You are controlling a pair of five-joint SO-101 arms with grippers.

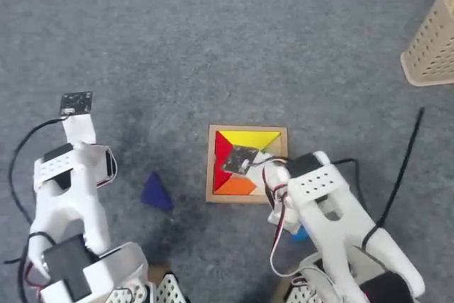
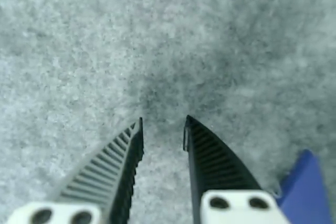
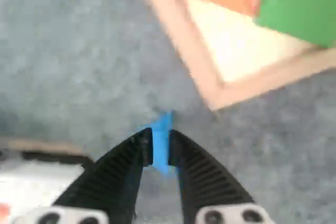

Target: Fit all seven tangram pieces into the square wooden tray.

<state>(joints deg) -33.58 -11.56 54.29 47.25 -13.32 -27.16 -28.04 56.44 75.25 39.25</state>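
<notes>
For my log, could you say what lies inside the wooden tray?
Yellow piece, red piece, orange piece, green piece and a bare corner show; the right arm covers the tray's middle.

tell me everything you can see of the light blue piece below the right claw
The light blue piece is a thin, flat tile lying below the right claw's ribbed black fingers, not yet gripped. It is on grey carpet just outside the wooden tray's corner, not touching it. Its outline is mostly hidden.
</notes>
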